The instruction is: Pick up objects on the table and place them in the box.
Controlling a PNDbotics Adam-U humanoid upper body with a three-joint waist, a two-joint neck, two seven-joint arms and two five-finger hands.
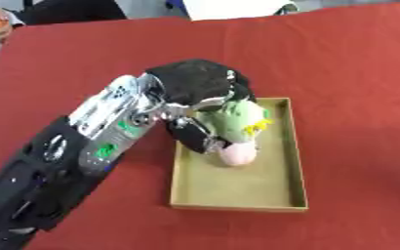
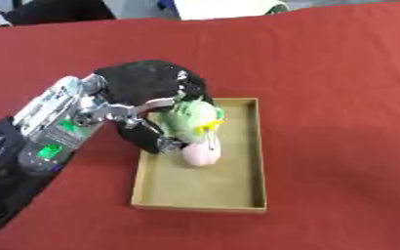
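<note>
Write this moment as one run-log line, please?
left hand: fingers curled round green soft toy | toy: over box, at its far end | right hand: unseen | table: red cloth

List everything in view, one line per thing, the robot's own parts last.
Table: one, red cloth surface, fills the view.
Box: one, tan, shallow and open, centre of the table.
Toy: one, soft, pale green with yellow bits, over the box's upper left part, in the left hand.
Pink thing: one, in the box, below the toy.
Left arm: one, black and silver with green lights, comes in from the lower left.
Left hand: one, black, over the box's upper left corner, fingers curled round the toy.
Right hand: not in view.
</note>
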